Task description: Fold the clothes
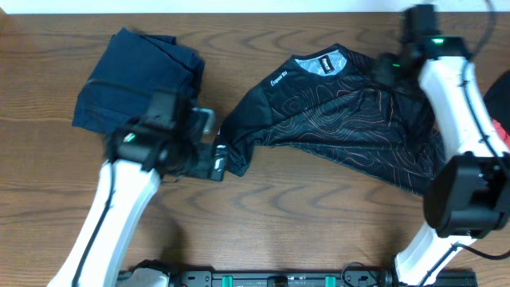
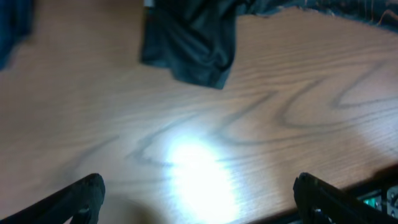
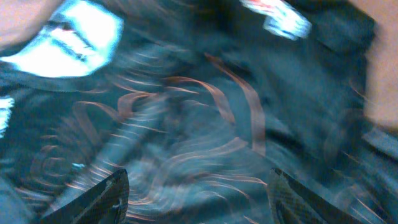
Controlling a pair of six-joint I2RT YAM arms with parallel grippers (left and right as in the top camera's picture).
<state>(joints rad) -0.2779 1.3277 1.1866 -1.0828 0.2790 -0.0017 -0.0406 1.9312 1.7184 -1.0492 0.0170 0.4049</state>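
Note:
The black jersey [image 1: 343,119] with thin orange contour lines lies spread on the table at centre right, collar at the back. Its left sleeve [image 1: 235,147] reaches toward my left gripper [image 1: 217,159], which is open and empty just beside the sleeve's end. In the left wrist view the sleeve [image 2: 193,46] lies ahead of the open fingers [image 2: 199,199] over bare wood. My right gripper [image 1: 390,68] is open above the jersey's right shoulder. The right wrist view is blurred and shows jersey fabric [image 3: 186,124] filling the gap between the open fingers [image 3: 199,193].
A folded navy denim garment [image 1: 135,76] lies at the back left. A bit of a red garment [image 1: 500,127] shows at the right edge. The wooden table [image 1: 303,215] is bare in front of the jersey.

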